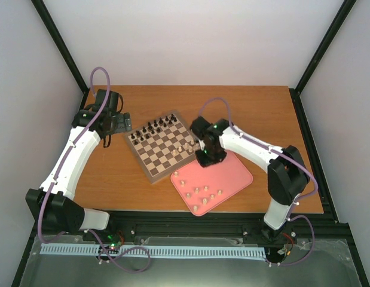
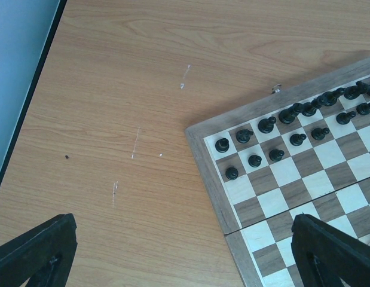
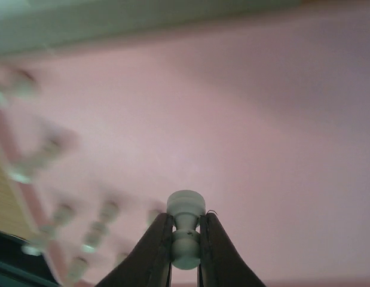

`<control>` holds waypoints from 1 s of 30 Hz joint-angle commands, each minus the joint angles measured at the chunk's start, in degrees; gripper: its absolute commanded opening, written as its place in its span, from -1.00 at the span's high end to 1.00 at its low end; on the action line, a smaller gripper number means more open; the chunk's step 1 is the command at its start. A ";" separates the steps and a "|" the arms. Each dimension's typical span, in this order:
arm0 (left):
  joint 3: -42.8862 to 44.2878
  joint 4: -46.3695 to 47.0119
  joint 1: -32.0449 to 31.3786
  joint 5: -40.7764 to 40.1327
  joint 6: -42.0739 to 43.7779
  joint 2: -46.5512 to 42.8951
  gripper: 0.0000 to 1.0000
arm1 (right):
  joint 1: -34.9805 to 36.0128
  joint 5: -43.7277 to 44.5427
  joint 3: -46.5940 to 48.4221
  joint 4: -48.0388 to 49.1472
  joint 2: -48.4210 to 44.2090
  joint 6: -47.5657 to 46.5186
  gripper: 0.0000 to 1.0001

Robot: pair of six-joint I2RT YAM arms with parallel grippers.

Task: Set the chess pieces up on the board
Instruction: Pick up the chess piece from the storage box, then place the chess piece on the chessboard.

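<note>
Pink rounded tray (image 1: pixel 232 170) holds loose pale cream chess pieces (image 1: pixel 204 191) beside the checkered wooden board (image 1: pixel 150 174), seen from above. Left wrist: left gripper (image 2: pixel 183 230) spread wide over the board's corner. Right wrist: right gripper (image 3: pixel 186 239) clenches one cream piece (image 3: pixel 186 209) above the tray.

Wooden table (image 1: pixel 113 173) carries board (image 1: pixel 161 156) (set askew), pink tray (image 1: pixel 232 170) just beside its near-right edge.
</note>
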 commanded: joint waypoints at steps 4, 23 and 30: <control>0.32 0.54 0.37 0.03 0.78 -0.76 -1.00 | 2.98 0.30 24.92 -9.55 7.29 -4.07 0.88; -0.80 0.83 0.37 0.58 0.66 -3.28 -1.00 | 9.39 -4.24 48.39 -10.64 29.81 -9.02 0.87; -1.19 1.11 0.38 0.93 0.56 -3.44 -1.00 | 9.66 -3.79 50.27 -9.11 34.09 -8.82 0.87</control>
